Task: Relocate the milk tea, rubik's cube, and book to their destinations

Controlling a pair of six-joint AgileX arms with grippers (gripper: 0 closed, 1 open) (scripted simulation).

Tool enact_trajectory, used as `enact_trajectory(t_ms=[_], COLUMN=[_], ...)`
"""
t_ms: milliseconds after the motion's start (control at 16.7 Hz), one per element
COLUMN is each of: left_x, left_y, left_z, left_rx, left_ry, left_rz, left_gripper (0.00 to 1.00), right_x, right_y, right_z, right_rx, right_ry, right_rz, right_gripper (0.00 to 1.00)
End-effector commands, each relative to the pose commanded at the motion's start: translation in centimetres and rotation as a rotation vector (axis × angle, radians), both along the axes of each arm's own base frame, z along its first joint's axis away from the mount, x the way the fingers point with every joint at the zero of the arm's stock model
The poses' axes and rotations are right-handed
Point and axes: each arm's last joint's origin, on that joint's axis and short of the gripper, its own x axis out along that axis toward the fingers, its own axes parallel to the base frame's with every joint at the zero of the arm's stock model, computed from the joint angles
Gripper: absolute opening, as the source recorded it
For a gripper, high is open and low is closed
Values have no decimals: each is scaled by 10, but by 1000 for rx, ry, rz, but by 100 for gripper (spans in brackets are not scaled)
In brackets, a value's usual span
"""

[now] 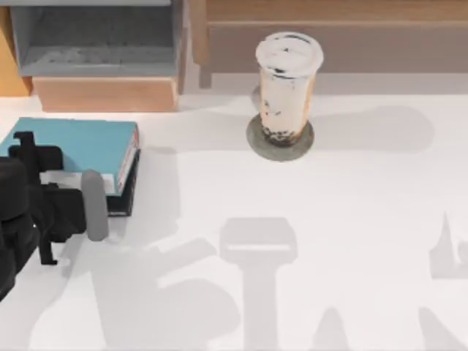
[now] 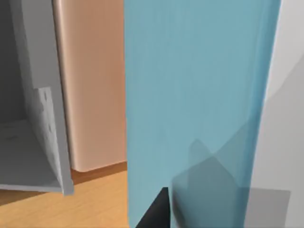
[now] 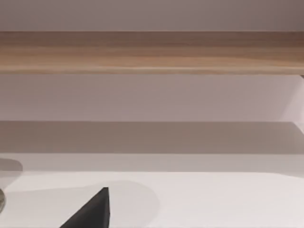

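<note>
- My left gripper point(image 1: 77, 186) sits at the book point(image 1: 69, 142), table's left; I cannot tell its opening or whether it has a hold.
- Milk tea point(image 1: 287, 88) stands on a coaster point(image 1: 280, 139), well apart.
- Risk: a hold near the book's edge could let it tip and slip.
- Grey cubby point(image 1: 95, 40) close behind; open table to the right.

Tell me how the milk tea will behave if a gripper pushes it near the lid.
The milk tea is tall and narrow and stands upright on a small round coaster, so a push near its lid would probably tip it. The cup looks almost full, so likely heavy for its size. Its smooth clear wall may be slippery.
</note>
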Motion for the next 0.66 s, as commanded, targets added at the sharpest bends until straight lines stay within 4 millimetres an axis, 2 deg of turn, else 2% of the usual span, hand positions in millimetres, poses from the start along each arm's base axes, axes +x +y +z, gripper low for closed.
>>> enact_trajectory(t_ms=[300,660], left_x=[0,0], left_y=[0,0], left_z=[0,0], left_rx=[0,0], left_ry=[0,0], left_rz=[0,0], left_gripper=[98,100], right_x=[0,0], right_y=[0,0], right_z=[0,0], right_rx=[0,0], right_ry=[0,0], right_rz=[0,0], right_gripper=[100,100])
